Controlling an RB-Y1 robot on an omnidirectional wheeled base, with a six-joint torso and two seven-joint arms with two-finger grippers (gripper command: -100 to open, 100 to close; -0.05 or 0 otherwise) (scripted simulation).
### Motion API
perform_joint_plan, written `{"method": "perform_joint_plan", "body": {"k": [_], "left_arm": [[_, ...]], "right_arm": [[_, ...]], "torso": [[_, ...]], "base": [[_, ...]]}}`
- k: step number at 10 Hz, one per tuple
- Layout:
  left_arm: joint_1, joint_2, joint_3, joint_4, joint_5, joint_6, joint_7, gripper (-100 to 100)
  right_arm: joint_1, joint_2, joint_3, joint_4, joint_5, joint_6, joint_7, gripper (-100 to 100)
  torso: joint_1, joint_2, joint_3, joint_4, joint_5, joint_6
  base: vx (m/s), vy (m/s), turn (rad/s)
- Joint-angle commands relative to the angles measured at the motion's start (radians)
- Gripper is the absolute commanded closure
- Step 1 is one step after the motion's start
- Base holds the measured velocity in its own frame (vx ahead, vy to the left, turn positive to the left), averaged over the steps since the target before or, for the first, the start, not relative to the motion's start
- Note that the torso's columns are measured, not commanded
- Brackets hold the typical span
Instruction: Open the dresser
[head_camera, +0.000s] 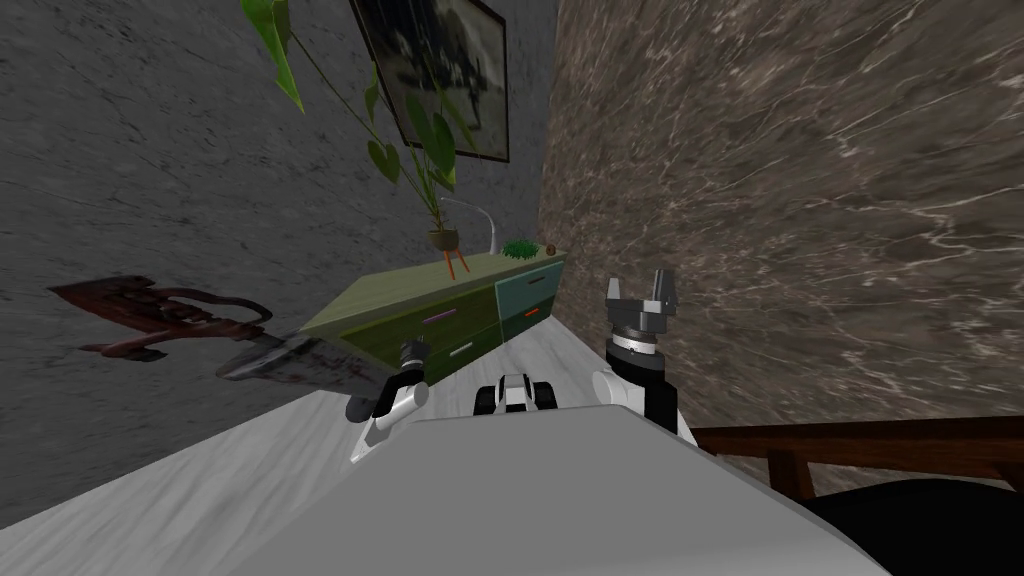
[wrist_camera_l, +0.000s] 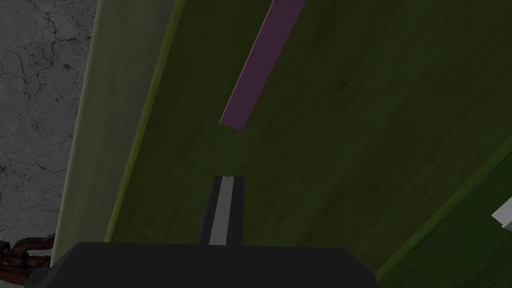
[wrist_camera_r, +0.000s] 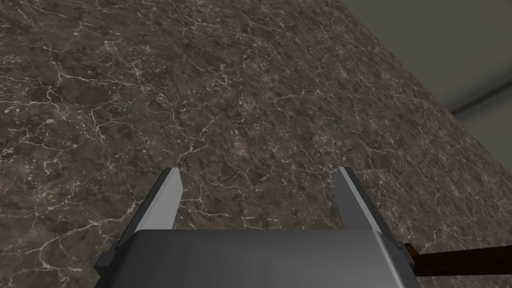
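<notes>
The green dresser (head_camera: 400, 300) stands against the grey wall, with two teal drawers (head_camera: 528, 285) at its far end. My left gripper (head_camera: 413, 356) is at the front of its upper green drawer (wrist_camera_l: 325, 125). In the left wrist view that gripper (wrist_camera_l: 227, 179) is shut, with its two fingers pressed together on nothing. The tips sit just short of the near end of the purple bar handle (wrist_camera_l: 260, 65), with a gap between them. A white handle (wrist_camera_l: 502, 217) shows on the drawer below. My right gripper (head_camera: 640, 290) is raised beside the brown marbled wall and stands open and empty (wrist_camera_r: 257, 175).
A potted plant (head_camera: 445, 238), a small green tuft (head_camera: 518, 248) and a white lamp (head_camera: 485, 225) stand on the dresser top. A framed picture (head_camera: 440, 70) hangs above. A rusty red blade-like object (head_camera: 200, 330) lies left of the dresser. Brown wooden furniture (head_camera: 860, 445) is at my right.
</notes>
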Motion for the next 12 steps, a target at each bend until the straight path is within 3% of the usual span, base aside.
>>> {"method": "perform_joint_plan", "body": {"k": [1,8,9,12], "left_arm": [[-0.001,0.006,0.010,-0.008,0.004,0.015,0.002,-100],[-0.009,0.008,0.028,-0.016,0.011,0.041,0.006,-100],[-0.009,0.008,0.029,-0.016,0.011,0.042,0.006,100],[0.010,0.009,0.024,-0.042,0.015,0.050,0.008,100]], "right_arm": [[0.000,0.000,0.000,0.000,0.000,0.000,0.000,0],[0.001,0.000,0.000,0.000,0.000,0.000,0.000,0],[0.000,0.000,0.000,0.000,0.000,0.000,0.000,0],[0.000,0.000,0.000,0.000,0.000,0.000,0.000,0]], "torso": [[0.003,-0.006,-0.003,-0.001,0.001,0.000],[0.002,0.003,0.002,0.001,0.000,0.000],[0.001,0.002,0.001,0.001,0.000,0.000],[-0.003,0.005,0.003,0.001,-0.001,0.000]], "base": [[0.071,0.022,0.008],[0.128,0.034,0.001],[0.010,0.006,0.001],[-0.119,-0.065,0.013]]}}
